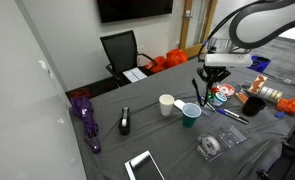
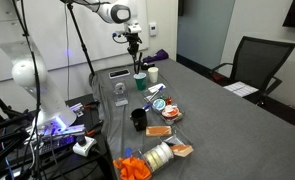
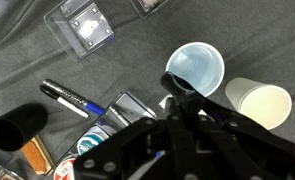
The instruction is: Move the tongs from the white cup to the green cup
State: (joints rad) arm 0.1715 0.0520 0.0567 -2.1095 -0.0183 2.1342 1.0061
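Observation:
My gripper (image 1: 209, 76) is shut on the slim dark tongs (image 1: 204, 93), which hang straight down from it. It also shows in an exterior view (image 2: 135, 42) with the tongs (image 2: 138, 62) below it. The green cup (image 1: 190, 115) stands under the tongs' tip, and the white cup (image 1: 167, 104) stands next to it, apart from the tongs. In the wrist view the tongs (image 3: 176, 86) reach from my gripper (image 3: 177, 108) to the rim of the green cup (image 3: 197, 66), whose pale inside looks empty. The white cup (image 3: 260, 104) is beside it.
On the grey table are a black gadget (image 1: 125, 122), a purple folded thing (image 1: 86, 117), a tape roll (image 1: 210, 146), a tablet (image 1: 142, 165), a round tin (image 1: 222, 93) and blue pens (image 3: 73, 98). A clear box (image 3: 85, 30) lies nearby. A black chair (image 1: 121, 50) stands behind.

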